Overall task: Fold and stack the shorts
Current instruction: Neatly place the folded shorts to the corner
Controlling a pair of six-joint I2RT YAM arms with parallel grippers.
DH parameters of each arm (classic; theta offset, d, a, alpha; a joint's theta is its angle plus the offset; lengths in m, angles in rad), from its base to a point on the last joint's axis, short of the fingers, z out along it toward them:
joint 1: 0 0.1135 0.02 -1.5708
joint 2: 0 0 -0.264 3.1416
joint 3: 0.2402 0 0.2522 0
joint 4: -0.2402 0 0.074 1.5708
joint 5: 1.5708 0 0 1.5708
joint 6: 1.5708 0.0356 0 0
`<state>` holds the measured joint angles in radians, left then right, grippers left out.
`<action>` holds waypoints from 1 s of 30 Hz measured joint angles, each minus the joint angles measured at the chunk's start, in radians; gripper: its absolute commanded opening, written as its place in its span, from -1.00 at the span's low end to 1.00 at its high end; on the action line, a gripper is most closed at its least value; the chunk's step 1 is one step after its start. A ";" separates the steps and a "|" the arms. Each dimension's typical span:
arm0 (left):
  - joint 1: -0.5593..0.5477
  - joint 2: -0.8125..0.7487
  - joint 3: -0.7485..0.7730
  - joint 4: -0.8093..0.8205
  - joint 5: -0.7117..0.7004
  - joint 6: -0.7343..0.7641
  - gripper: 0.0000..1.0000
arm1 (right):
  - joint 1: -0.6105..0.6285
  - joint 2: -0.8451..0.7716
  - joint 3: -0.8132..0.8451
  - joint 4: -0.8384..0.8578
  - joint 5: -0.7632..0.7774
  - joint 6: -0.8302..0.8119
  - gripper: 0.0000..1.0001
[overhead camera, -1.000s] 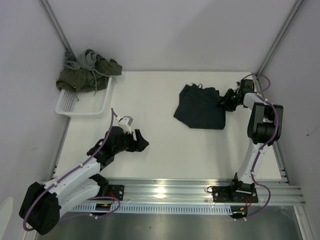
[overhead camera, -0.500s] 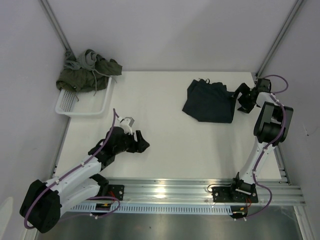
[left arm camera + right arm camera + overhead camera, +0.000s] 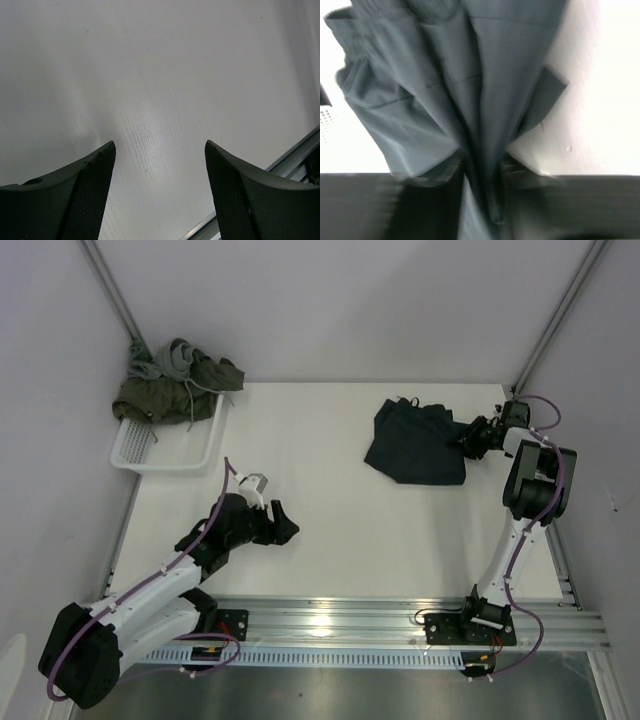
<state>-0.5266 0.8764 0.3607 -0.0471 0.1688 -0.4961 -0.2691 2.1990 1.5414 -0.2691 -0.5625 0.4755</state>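
Note:
The dark navy shorts (image 3: 415, 445) lie bunched on the white table at the back right. My right gripper (image 3: 468, 437) is at their right edge. In the right wrist view the navy shorts (image 3: 445, 75) fan out ahead, and a gathered fold runs down between the fingers of the right gripper (image 3: 482, 170), which is shut on it. The olive green shorts (image 3: 178, 392) and a light grey pair (image 3: 146, 368) are heaped over the far end of the basket. My left gripper (image 3: 283, 525) hovers over bare table at the front left, open and empty (image 3: 160, 145).
A white mesh basket (image 3: 165, 462) stands at the back left against the wall. A metal rail (image 3: 400, 615) runs along the near edge by the arm bases. Side walls close in on both sides, the right one just beside my right arm.
The navy shorts were dragged to the right. My right gripper opened and drew back right, then returned to the shorts' right edge and closed on the cloth. The left arm stayed still.

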 measured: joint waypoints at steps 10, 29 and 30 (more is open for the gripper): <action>0.000 0.000 0.000 0.000 0.001 0.000 0.49 | -0.039 -0.079 -0.254 0.226 -0.043 0.161 -1.00; 0.000 -0.058 -0.005 -0.010 0.019 0.000 0.48 | -0.118 -0.567 -1.228 1.032 0.432 0.994 -1.00; 0.000 -0.059 -0.005 -0.011 0.019 0.000 0.48 | -0.119 -0.559 -1.219 1.048 0.463 1.021 -1.00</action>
<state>-0.5270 0.8177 0.3557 -0.0582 0.1883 -0.4965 -0.3882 1.6402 0.3222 0.7784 -0.0998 1.4967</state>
